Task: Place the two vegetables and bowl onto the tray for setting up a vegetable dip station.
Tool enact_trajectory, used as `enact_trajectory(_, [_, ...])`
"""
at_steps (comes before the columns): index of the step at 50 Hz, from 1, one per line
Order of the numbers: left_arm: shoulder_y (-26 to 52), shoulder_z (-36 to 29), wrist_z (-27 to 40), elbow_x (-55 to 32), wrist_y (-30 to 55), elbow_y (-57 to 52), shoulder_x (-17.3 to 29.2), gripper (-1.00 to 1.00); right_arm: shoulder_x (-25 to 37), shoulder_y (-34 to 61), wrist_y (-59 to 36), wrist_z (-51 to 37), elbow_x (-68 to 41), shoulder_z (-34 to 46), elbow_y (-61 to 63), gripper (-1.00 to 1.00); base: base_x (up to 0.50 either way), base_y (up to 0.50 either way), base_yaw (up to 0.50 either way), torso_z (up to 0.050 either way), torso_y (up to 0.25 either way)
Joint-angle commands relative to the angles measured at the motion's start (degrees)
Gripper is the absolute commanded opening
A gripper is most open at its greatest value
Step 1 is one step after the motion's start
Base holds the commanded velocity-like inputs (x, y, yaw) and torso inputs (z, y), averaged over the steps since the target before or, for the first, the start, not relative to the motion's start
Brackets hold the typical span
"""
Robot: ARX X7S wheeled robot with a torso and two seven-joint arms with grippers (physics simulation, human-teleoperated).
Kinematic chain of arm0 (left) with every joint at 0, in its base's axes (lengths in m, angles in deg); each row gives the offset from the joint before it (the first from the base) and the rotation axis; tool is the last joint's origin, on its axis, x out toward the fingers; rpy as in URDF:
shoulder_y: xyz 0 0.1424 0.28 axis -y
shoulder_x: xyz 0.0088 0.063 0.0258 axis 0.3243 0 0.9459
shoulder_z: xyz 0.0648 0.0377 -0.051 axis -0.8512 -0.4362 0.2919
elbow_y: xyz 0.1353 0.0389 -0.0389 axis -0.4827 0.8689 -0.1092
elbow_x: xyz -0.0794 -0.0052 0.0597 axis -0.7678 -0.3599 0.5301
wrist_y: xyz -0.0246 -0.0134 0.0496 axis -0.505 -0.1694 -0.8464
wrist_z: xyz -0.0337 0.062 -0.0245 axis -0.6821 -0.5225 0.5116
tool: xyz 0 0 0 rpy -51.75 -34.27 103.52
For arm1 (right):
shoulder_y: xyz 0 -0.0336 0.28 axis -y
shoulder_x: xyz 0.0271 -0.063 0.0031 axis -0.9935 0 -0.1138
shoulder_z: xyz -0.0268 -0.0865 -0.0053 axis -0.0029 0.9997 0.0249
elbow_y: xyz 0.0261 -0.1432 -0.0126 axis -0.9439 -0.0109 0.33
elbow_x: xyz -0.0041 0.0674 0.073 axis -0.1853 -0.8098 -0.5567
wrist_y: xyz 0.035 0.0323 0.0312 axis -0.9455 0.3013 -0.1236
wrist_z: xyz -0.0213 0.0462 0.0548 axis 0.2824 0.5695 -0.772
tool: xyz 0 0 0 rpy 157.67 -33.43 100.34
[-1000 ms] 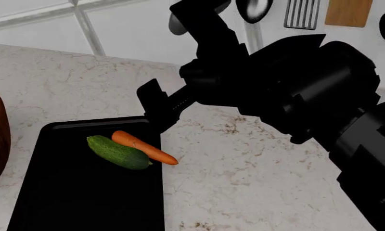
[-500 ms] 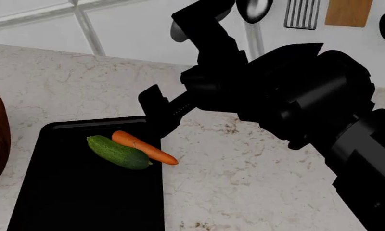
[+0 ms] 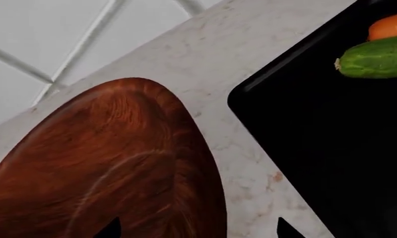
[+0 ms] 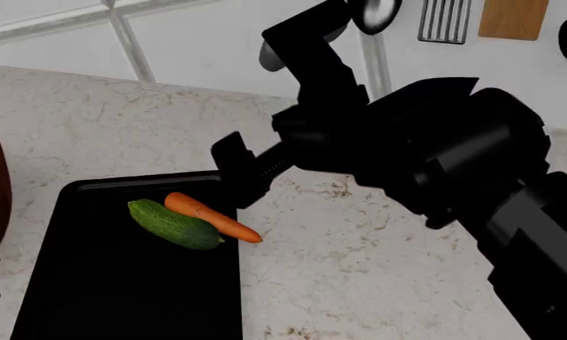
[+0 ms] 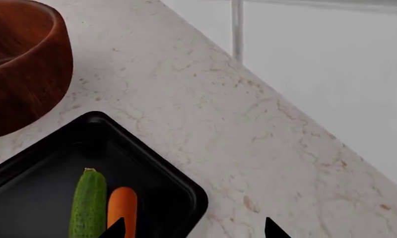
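While both claws gape empty, stubby cucumber point(image 4: 175, 224), tapered carrot point(image 4: 212, 217), glossy tray point(image 4: 122, 297).

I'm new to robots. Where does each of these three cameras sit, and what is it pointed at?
Head view: on the robot's head, looking down at the speckled stone counter; the bulky black right arm fills its right side.
Left wrist view: near the left hand, facing the reddish-brown wooden bowl; only two dark fingertips show.
Right wrist view: near the right hand, looking down; again only fingertips show.
All three share the glossy black tray holding the dark-green cucumber and orange carrot.
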Motion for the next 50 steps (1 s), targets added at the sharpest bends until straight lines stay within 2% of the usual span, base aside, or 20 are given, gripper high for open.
enact_trajectory(1, [-0.3, -3.5, -2.4, 5.4, 1.7, 0.0, -2.4, 1.0, -0.7, -0.7, 0.4, 1.3, 1.4, -2.1, -1.3, 1.0, 0.0, 0.0, 0.0, 0.0, 0.0])
enact_trajectory(2, [0.1, -5.3, -3.4, 7.2, 1.3, -1.1, -1.9, -1.0, -0.6, -0.7, 0.4, 1.2, 1.3, -2.2, -1.3, 1.0, 0.0, 0.0, 0.0, -0.01, 0.0])
enact_trajectory(8, [0.9, -13.7, -7.5, 19.0, -5.5, -9.0, 1.8, -1.0, -0.7, -1.1, 0.5, 0.9, 1.2, -2.3, -0.9, 1.0, 0.0, 0.0, 0.0, 0.0, 0.0])
enact_trajectory(13, [3.3, -14.3, -9.2, 19.8, -6.1, -13.5, 3.3, -1.0, -0.5, -1.1, 0.5, 0.7, 1.1, -2.4, -0.6, 1.0, 0.0, 0.0, 0.0, 0.0, 0.0])
enact_trajectory(22, [14.9, -11.2, -10.3, 13.8, 4.9, -20.1, 2.9, -1.0, 0.2, -1.6, 0.6, -0.1, 0.7, -3.0, 0.8, 1.0, 0.0, 0.0, 0.0, 0.0, 0.0])
enact_trajectory(25, [22.9, -7.8, -12.6, 7.4, 11.0, -23.0, 2.2, -1.0, 0.3, -1.2, 0.6, -0.1, 0.7, -3.1, 0.8, 1.0, 0.0, 0.0, 0.0, 0.0, 0.0])
enact_trajectory(27, [28.6, -7.7, -15.5, 3.4, 14.4, -25.6, 2.0, -1.0, 0.3, -1.1, 0.6, -0.2, 0.6, -3.2, 0.8, 1.0, 0.0, 0.0, 0.0, 0.0, 0.0])
enact_trajectory(29, [36.8, -8.2, -15.1, -6.4, 15.8, -26.3, 2.4, -1.0, 0.4, -1.0, 0.7, -0.3, 0.5, -3.4, 0.7, 1.0, 0.0, 0.0, 0.0, 0.0, 0.0])
enact_trajectory(31, [45.6, -10.1, -11.0, -18.2, 15.7, -24.3, 2.3, -1.0, 0.7, -0.6, 0.7, -1.3, 0.2, -4.0, 1.1, 1.0, 0.0, 0.0, 0.0, 0.0, 0.0])
enact_trajectory(35, [51.5, -12.9, -5.8, -30.8, 14.1, -24.2, 2.4, -1.0, 1.6, 0.5, 1.6, -4.3, -0.2, -5.4, 1.6, 1.0, 0.0, 0.0, 0.0, 0.0, 0.0])
enact_trajectory(40, [56.9, -12.3, -6.9, -40.8, 11.0, -24.8, 4.2, -1.0, 3.1, 2.3, 0.6, -6.2, -0.9, -6.2, 3.2, 1.0, 0.0, 0.0, 0.0, 0.0, 0.0])
enact_trajectory(44, [56.1, -9.2, -12.6, -39.8, 10.0, -25.0, 5.2, -1.0, 5.9, 2.4, 0.5, -9.9, -2.5, -7.8, 8.6, 1.0, 0.0, 0.0, 0.0, 0.0, 0.0])
enact_trajectory(50, [50.2, -5.5, -22.8, -33.1, 9.1, -26.0, 6.3, -1.0, 6.3, 1.9, 1.4, -9.3, -2.4, -8.2, 6.9, 1.0, 0.0, 0.0, 0.0, 0.0, 0.0])
